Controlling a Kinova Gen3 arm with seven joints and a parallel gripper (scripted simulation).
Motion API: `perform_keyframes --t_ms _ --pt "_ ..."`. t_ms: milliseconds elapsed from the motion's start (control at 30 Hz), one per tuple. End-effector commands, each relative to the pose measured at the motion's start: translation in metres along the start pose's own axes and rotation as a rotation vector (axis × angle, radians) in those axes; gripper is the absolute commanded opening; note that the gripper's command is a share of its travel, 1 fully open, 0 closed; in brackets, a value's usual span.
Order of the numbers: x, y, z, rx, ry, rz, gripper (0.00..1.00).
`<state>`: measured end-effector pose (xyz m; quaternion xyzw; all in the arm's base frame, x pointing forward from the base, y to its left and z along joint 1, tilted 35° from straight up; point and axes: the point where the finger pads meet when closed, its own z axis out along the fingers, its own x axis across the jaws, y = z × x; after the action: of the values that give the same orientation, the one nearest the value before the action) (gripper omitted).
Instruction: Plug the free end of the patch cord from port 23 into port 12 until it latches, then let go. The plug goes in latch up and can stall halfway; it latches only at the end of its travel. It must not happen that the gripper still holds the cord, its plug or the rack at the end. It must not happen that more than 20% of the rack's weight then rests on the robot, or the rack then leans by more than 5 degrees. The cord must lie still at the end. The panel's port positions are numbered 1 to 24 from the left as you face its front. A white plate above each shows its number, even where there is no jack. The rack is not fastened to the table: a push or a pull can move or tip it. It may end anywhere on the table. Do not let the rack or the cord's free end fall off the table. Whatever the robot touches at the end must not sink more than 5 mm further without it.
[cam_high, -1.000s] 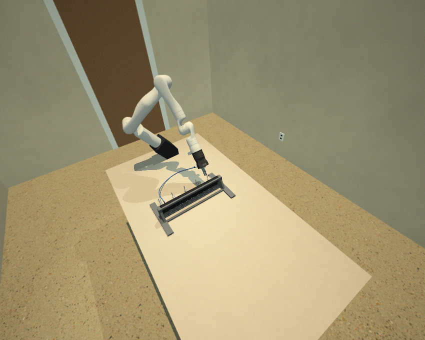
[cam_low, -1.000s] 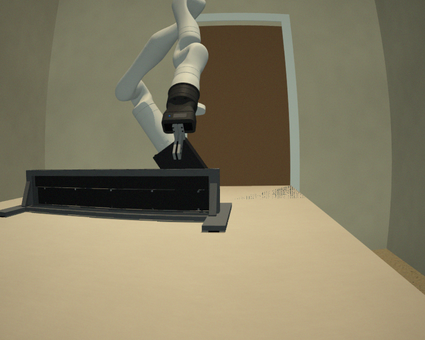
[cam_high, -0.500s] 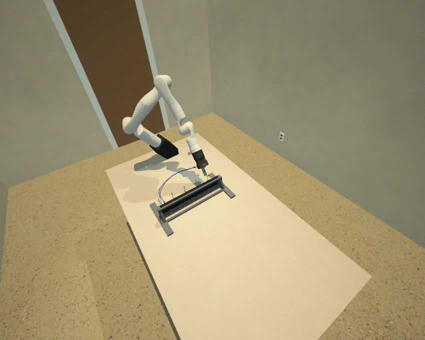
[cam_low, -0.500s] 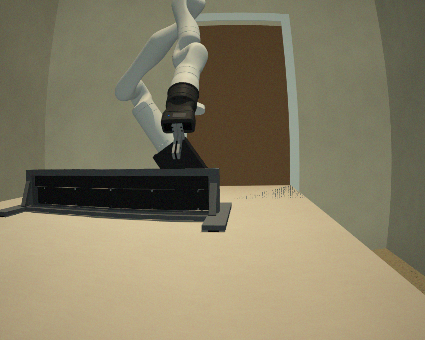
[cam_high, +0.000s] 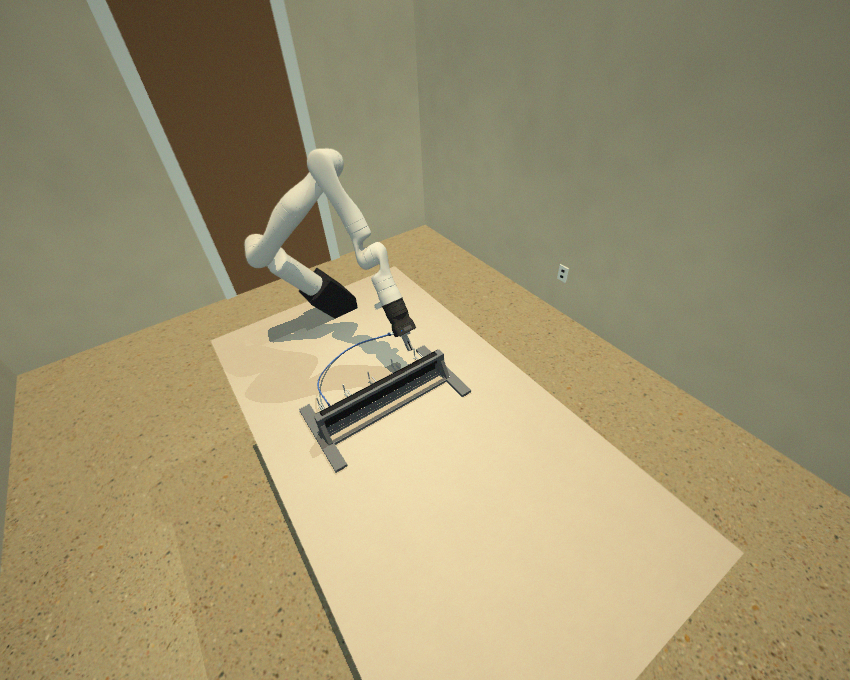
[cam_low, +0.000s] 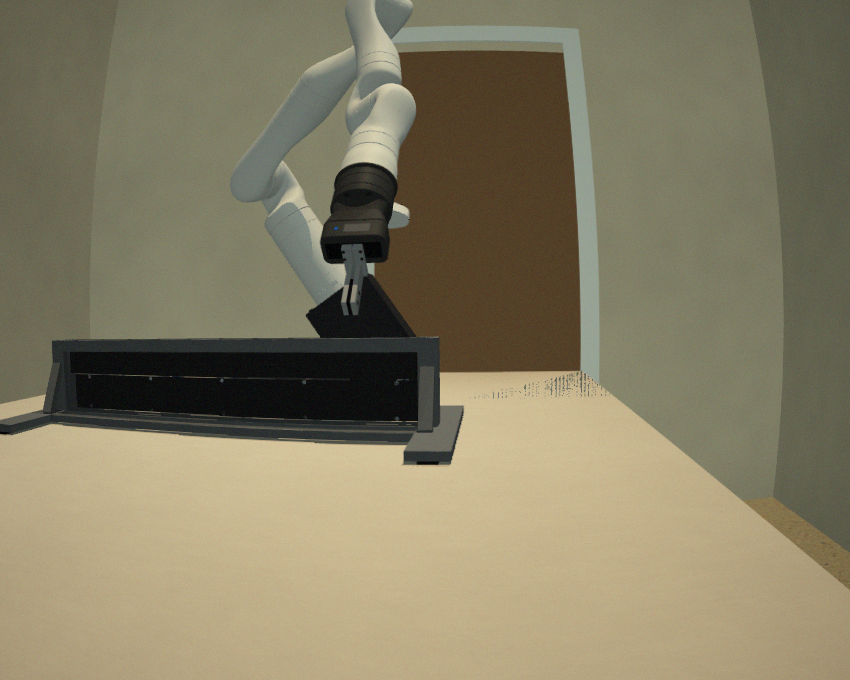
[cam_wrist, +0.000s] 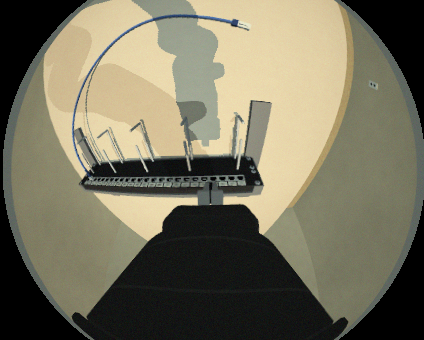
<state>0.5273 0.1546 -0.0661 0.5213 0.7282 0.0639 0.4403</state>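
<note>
My gripper (cam_high: 409, 346) (cam_low: 351, 310) (cam_wrist: 211, 189) is shut and empty. Its fingertips are above the rack's port side, toward its right end in the wrist view. The rack (cam_high: 382, 386) (cam_low: 248, 346) stands upright on the table. Its row of ports (cam_wrist: 165, 180) shows in the wrist view, with several jacks; the numbers are too small to read. The blue patch cord (cam_wrist: 180, 16) leaves the far left end of that row and arcs out over the table. Its free plug (cam_high: 389, 333) (cam_wrist: 243, 25) lies away from the fingers, on the arm's side of the rack. The latch side cannot be told.
Several thin upright cable hooks (cam_wrist: 187, 135) stand out from the rack's port side. The rack's feet (cam_high: 457, 385) (cam_low: 433, 443) (cam_wrist: 260, 125) reach out at both ends. The arm's black base (cam_high: 333, 296) stands at the table's far end. The table's side edge (cam_high: 304, 545) is near the rack's left foot.
</note>
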Motion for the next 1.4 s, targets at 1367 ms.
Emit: perform_keyframes --t_ms 1367 --pt "-0.004 0.0 -0.135 0.003 0.005 -0.006 0.0"
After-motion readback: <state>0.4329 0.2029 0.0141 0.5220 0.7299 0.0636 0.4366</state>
